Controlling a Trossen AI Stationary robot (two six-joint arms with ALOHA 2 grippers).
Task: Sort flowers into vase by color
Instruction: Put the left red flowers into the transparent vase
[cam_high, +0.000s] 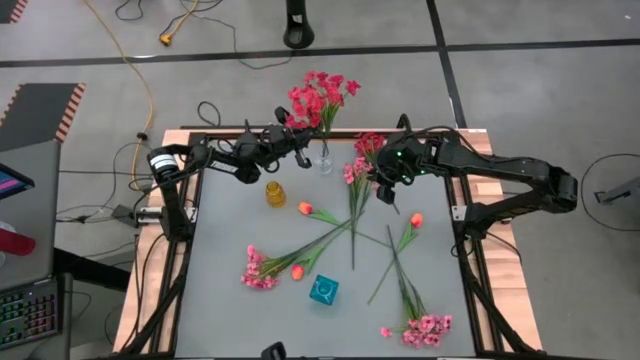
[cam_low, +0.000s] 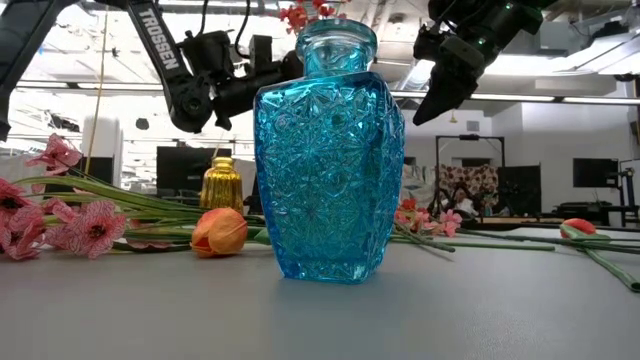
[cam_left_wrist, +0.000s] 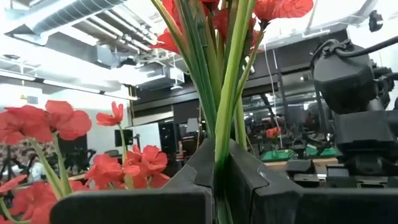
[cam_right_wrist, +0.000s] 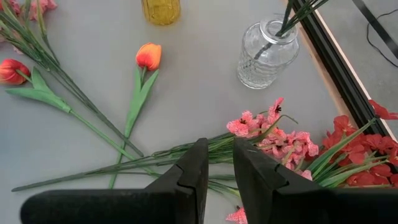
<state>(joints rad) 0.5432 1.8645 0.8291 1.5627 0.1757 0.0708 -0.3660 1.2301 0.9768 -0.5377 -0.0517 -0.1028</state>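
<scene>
Left wrist view: left gripper clamps red flower stems, blossoms cropped.

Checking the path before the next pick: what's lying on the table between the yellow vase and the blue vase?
An orange tulip with its green stem, between the yellow vase and the blue vase, in the high view.

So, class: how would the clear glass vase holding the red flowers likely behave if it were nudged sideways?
The clear glass vase looks small and narrow-necked under a tall spray of red flowers, so it may tip easily. The flowers lean to one side, which probably adds to that. It appears to be glass, so likely fragile, and apt to slide on the smooth table.
</scene>
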